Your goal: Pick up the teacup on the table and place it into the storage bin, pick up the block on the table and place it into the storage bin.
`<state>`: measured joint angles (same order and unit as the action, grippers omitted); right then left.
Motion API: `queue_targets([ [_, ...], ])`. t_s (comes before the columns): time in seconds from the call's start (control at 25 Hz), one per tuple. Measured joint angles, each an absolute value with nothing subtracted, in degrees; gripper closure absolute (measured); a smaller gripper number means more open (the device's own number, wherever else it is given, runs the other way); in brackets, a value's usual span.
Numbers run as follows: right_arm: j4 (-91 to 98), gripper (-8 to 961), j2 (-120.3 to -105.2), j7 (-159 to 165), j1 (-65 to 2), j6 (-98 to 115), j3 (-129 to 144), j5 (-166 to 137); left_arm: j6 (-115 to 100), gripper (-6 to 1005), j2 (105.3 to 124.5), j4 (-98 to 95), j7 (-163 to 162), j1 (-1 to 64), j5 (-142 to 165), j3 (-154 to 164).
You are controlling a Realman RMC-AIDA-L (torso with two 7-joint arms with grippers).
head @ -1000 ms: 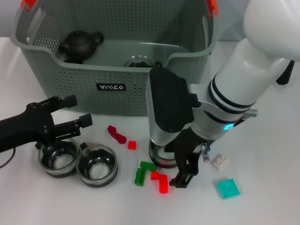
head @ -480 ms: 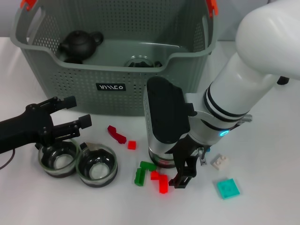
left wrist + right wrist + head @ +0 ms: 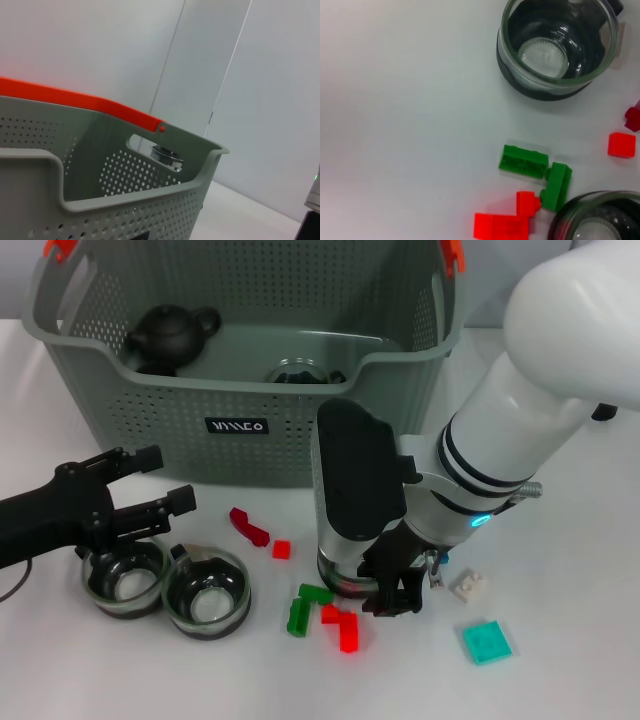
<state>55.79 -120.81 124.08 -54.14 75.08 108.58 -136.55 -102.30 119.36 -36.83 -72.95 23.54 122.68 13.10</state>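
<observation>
Teacup (image 3: pixel 336 578) of glass stands on the table (image 3: pixel 560 570) under the right gripper (image 3: pixel 392 592), whose dark fingers straddle it, whether gripping I cannot tell; green block (image 3: pixel 306 607) and red block (image 3: pixel 342 625) lie just beside; left gripper (image 3: pixel 150 480) hangs open above two more cups; storage bin (image 3: pixel 240 425) behind.

My right gripper (image 3: pixel 392 592) sits low over a teacup (image 3: pixel 340 576), with blocks (image 3: pixel 322 612) just to its left and two more (image 3: pixel 478 615) to its right. The storage bin (image 3: pixel 250 430) stands behind it. Two cups (image 3: pixel 165 585) lie under my left gripper (image 3: pixel 160 480).
</observation>
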Motion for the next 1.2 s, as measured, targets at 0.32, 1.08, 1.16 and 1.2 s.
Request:
queue_targets([
  [0.32, 55.99, 683, -120.85, 124.32, -54.14, 75.40, 108.21, -136.58, -102.30, 158, 119.36, -36.83, -72.86, 23.52, 122.68, 13.26],
  [1.08, 73.64, 898, -120.20, 116.85, -45.48, 92.96, 85.04, -128.29, -102.42, 158, 119.35, -36.83, -72.86, 23.56, 122.60, 13.07],
  [1.16, 75.22, 898, -120.08, 113.78, -44.28, 100.29, 76.06, -124.36, -102.49, 158, 119.35, -36.83, -72.88, 23.55, 122.58, 13.04],
  [1.2, 75.39, 899, -120.07, 112.66, -44.01, 103.22, 71.85, -122.97, -102.50, 157, 119.36, -36.83, -72.89, 23.58, 122.58, 13.03],
])
